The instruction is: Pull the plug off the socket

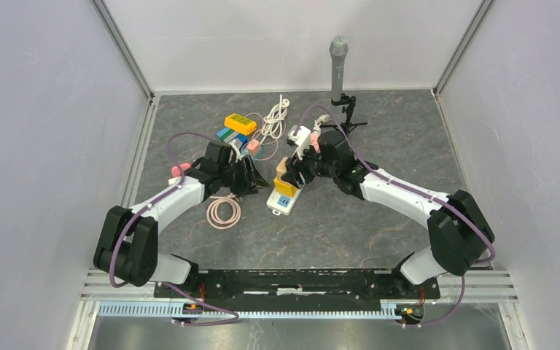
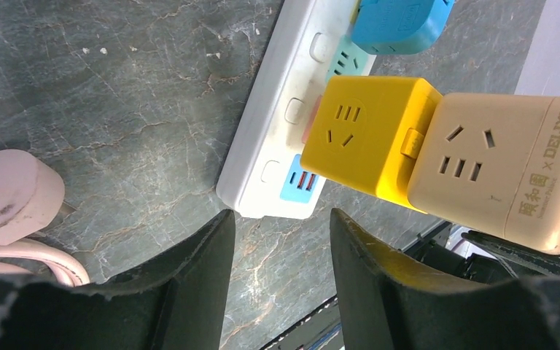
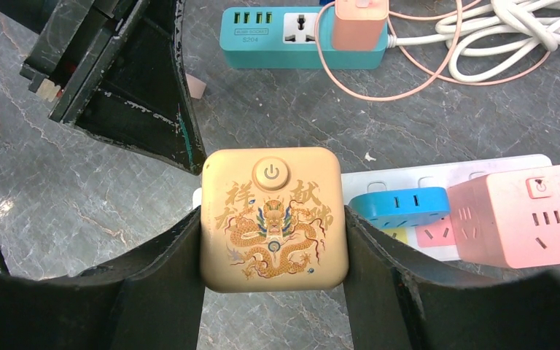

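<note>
While the left hand [image 2: 281, 222] gapes, right hand [image 3: 273, 215] grips beige plug [image 2: 503, 171].

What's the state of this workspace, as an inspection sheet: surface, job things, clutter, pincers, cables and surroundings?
Surface: grey marbled tabletop.
Job's things: dragon-printed tan cube adapter joined to the top of a yellow cube adapter sitting on a white plastic power strip.
Clutter: blue cube adapter and pink cube adapter on that strip; teal power strip carrying a pink charger; grey microphone on a stand.
Grippers: right pincer shut on the tan cube adapter; left pincer open, empty, near the strip's end.
Cables: white coiled cable; pink coiled cable.
Surroundings: plain pale walls on three sides.
</note>
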You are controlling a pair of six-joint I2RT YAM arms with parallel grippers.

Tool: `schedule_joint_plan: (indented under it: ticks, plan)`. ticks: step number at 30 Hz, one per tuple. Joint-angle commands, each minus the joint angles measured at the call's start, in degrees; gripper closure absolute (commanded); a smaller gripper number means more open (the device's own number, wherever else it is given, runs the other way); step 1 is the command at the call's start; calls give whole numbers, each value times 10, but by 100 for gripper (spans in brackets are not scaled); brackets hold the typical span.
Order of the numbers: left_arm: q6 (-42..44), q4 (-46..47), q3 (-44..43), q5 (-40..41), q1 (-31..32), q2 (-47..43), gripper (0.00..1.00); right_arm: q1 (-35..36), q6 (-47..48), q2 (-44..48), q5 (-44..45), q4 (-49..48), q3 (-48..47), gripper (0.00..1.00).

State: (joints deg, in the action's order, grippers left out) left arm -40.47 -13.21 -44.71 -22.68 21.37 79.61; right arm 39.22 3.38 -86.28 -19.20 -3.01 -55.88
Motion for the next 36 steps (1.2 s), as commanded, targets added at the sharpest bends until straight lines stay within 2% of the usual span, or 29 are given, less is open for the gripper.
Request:
schedule_joint_plan:
  ticks: [1, 7, 11, 13, 14, 15, 18, 22, 26, 30, 36]
  plan:
    - [-2, 19, -2, -5, 1, -8, 42, 0, -2, 28, 3, -38, 14, 100]
    - [0, 20, 6, 2, 1, -29, 39, -1, -5, 44, -2, -59, 32, 100]
    - [8, 25, 8, -6, 2, -44, 32, -5, -29, 65, -14, -73, 33, 100]
    - [23, 20, 8, 4, 1, -60, 22, -10, -54, 73, -33, -84, 30, 100]
    - [30, 16, 8, 10, 1, -69, 9, -15, -66, 74, -39, -84, 25, 100]
    - [39, 14, 10, 15, 1, -81, 1, -19, -79, 74, -44, -83, 20, 100]
    - [61, 12, 21, 39, 1, -130, 0, -32, -127, 74, -46, -79, 14, 100]
    - [118, 28, 48, 62, 14, -197, 0, -54, -239, 71, -39, -60, 9, 100]
    - [203, 82, 79, 77, 68, -246, 0, -55, -311, 65, -48, -43, 4, 100]
    - [263, 109, 82, 88, 121, -234, 0, -55, -346, 67, -57, -29, 7, 100]
    - [301, 129, 69, 163, 193, -176, 0, -55, -376, 77, -89, -24, 22, 100]
